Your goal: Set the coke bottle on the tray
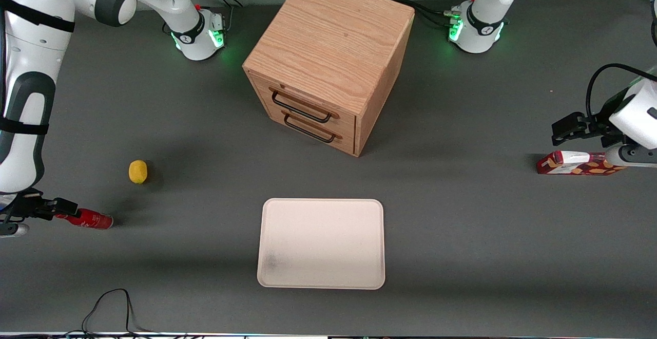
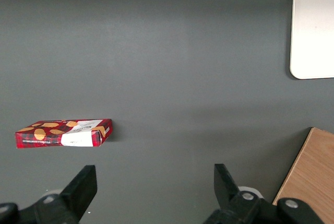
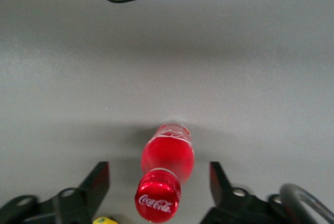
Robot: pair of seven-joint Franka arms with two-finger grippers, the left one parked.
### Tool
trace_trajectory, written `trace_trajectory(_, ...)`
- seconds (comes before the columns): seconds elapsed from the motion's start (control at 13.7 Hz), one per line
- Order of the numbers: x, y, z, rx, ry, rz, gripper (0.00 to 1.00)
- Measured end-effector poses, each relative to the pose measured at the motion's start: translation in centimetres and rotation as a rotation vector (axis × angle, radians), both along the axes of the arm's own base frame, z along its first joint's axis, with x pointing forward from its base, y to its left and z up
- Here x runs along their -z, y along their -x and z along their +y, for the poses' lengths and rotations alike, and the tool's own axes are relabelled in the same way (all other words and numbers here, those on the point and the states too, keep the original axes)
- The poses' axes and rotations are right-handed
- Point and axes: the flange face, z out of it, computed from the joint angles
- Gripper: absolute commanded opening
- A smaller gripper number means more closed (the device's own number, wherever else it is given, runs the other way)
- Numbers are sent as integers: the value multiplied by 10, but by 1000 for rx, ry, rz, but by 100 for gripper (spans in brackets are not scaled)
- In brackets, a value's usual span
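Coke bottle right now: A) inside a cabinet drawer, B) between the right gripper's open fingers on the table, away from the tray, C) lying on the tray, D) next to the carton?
B. The right wrist view shows the coke bottle between the spread fingers of the gripper, and the front view shows it toward the working arm's end of the table, with nothing on the tray.

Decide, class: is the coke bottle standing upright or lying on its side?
Standing upright: the coke bottle stands on the table, between the open gripper's fingers, off the tray.
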Motion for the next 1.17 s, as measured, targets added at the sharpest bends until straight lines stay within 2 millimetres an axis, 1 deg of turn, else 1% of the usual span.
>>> trace_trajectory(0.15, 2, 0, 0, -10, 1, 2, 43)
trace_trajectory(0.44, 2, 0, -1, -10, 5, -1, 6)
trace_trajectory(0.51, 2, 0, -1, -10, 5, -1, 2)
trace_trajectory(0.73, 0, -2, 2, -16, 3, -3, 2)
trace_trajectory(0.88, -9, -8, 14, -38, -15, 7, 2)
trace_trajectory(0.95, -19, -13, 23, -56, -28, 23, 2)
trace_trajectory(1.02, -35, -18, 33, -65, -32, 46, 2)
trace_trajectory(1.1, -55, -23, 44, -66, -26, 70, 2)
trace_trajectory(1.17, -81, -27, 57, -66, -14, 92, 2)
